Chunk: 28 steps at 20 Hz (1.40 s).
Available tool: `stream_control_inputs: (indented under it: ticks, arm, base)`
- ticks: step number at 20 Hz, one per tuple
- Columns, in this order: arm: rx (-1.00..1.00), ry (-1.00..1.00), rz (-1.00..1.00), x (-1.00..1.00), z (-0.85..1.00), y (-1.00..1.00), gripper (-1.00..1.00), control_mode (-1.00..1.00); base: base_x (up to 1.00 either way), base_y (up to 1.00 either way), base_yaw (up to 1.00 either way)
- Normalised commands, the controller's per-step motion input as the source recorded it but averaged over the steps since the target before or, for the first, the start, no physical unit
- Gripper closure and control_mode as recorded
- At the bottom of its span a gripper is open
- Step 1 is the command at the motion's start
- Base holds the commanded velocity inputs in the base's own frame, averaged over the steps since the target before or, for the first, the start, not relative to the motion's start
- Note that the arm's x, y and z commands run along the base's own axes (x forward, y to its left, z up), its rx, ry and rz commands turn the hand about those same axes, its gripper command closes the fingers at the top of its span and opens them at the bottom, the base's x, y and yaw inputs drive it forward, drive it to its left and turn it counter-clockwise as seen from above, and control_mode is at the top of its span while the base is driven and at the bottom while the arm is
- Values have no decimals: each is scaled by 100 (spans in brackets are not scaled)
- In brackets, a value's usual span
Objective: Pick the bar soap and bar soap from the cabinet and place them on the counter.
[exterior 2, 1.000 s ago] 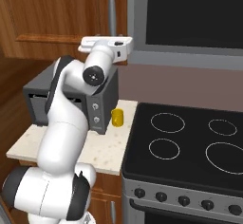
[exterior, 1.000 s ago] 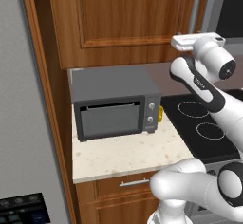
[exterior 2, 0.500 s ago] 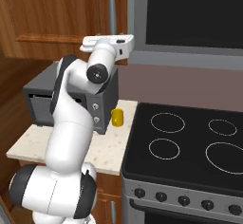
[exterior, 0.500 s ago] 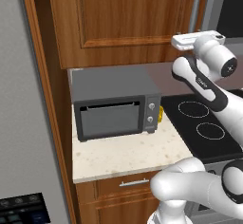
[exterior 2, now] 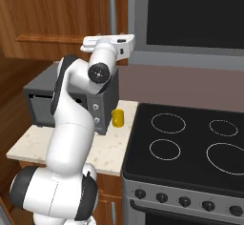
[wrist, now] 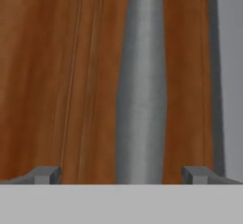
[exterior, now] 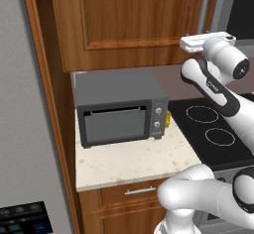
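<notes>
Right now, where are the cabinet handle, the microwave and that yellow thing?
Handle (wrist: 141,99): hand view, middle of the silver bar.
Microwave (exterior: 116,125): left base view, its glass door.
Yellow thing (exterior 2: 117,118): right base view, its side, on the counter beside the microwave.

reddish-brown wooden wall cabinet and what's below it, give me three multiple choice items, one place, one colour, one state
1. Where is the small yellow object?
A. on the stovetop
B. on the beige speckled counter, right of the grey microwave
C. on top of the microwave

2. What colour is the cabinet's bar handle?
A. silver
B. black
C. gold

3. The cabinet door is:
A. wide open
B. missing
C. closed

Answers: B, the yellow object sits on the counter beside the microwave; A, the handle is silver-grey; C, the reddish-brown wooden wall cabinet door lies flush, with the open gripper facing the handle.
</notes>
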Motion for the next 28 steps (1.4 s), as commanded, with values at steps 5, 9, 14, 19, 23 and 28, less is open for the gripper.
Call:
stream_control_inputs:
  ticks: [5,9,14,19,23,28]
  arm:
    - [0,0,0,17,0,1,100,-100]
    - [0,0,0,17,0,0,100,-100]
    - [0,3,1,23,0,0,100,-100]
    - [0,6,3,26,0,-1,100,-100]
    - [0,4,3,20,0,-14,100,-100]
    - [0,3,2,20,0,-22,100,-100]
  base:
    - [0,0,0]
    - [0,0,0]
    - [0,0,0]
    - [0,0,0]
    - [0,0,0]
    - [0,0,0]
